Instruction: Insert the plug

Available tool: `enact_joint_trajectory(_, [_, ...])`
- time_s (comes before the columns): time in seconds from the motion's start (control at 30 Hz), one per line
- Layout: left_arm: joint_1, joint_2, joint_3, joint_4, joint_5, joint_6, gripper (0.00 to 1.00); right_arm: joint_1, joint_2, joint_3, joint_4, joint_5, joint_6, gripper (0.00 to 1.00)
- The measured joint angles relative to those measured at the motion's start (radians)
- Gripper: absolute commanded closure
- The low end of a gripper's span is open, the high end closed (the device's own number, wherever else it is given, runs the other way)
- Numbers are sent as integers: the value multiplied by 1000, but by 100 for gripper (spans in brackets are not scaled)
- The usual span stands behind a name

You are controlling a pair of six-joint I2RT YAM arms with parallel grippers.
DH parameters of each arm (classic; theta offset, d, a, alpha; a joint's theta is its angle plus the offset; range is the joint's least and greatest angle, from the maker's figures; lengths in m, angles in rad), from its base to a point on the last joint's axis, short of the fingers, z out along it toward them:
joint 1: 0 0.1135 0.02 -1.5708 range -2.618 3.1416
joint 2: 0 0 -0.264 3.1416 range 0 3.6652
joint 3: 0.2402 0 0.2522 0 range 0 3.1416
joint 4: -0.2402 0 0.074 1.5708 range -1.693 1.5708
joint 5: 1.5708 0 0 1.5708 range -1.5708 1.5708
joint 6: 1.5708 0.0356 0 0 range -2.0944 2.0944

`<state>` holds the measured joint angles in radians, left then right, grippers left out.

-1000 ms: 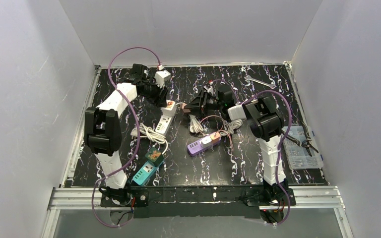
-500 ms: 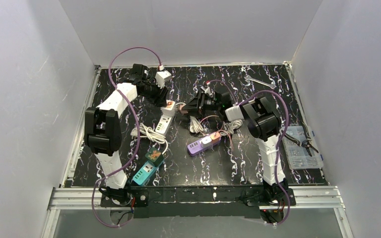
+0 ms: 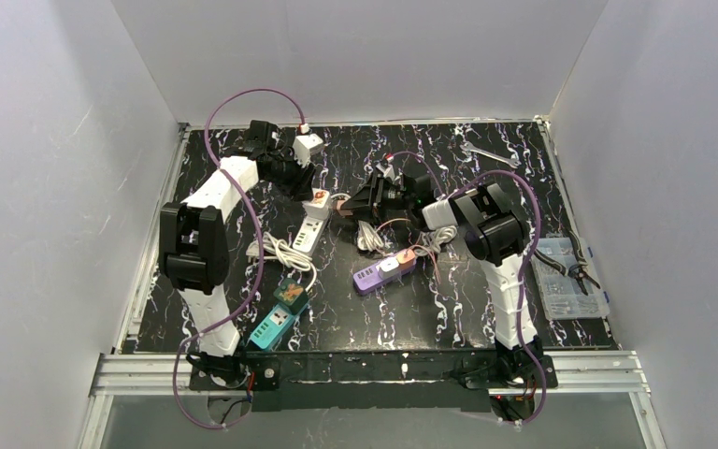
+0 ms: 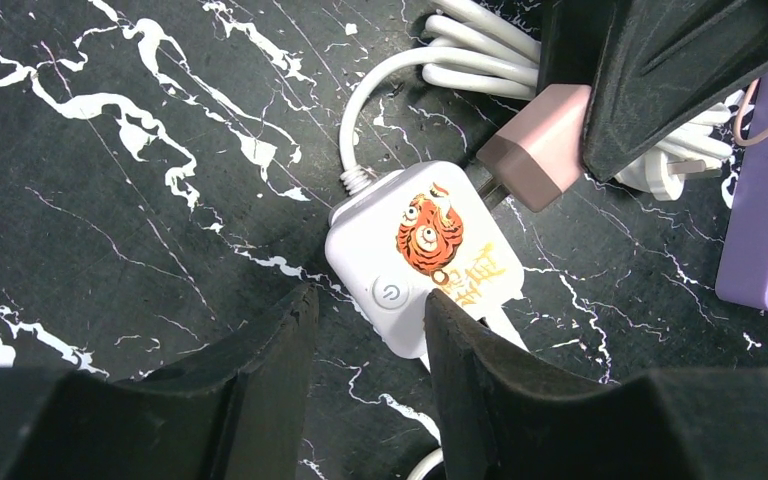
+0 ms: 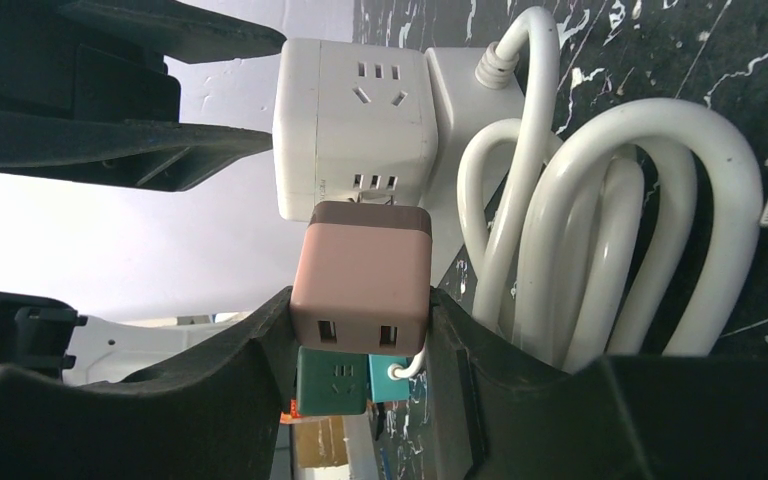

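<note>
Overhead, right end effector: clamped on the pink plug; nudged leftward over the counter during the last second, closer to the white power strip.
Overhead, left end effector: poised above the far end of that strip, otherwise unmoved.
Left wrist, fingers: apart, straddling the strip's button end from above; narrowing over the last second, yet no firm clamp visible.
Left wrist, plug: just beside the strip's far edge, dark prongs meeting that edge, pink body clear of it.
Right wrist, grip: plug pinched squarely between both fingers, USB ports facing the camera.
Right wrist, prongs: at the lower row of slots in the strip's cube face, a sliver of metal showing, so not seated.
Right wrist, cable: white loops coiled just beside the cube, off the plug's line of travel.
Meaning for the task: probably bracing and aligning at once; insertion barely begun at most, final push outstanding.
Risk: strip likely to slide away under the push unless pinned first.
</note>
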<state>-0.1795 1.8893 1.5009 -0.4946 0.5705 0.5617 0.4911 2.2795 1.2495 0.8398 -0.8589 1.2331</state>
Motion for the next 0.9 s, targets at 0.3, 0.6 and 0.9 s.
enact_joint_trajectory(0.3, [0,0,0,-3,7,13,60,-7,2,0,18,6,-2,99])
enact_joint_trajectory(0.6, [0,0,0,-4,13,16,61,-11,14,0,52,14,9,99])
enact_joint_trajectory(0.9, [1,2,0,-8,26,22,62,-6,16,8,45,15,-2,99])
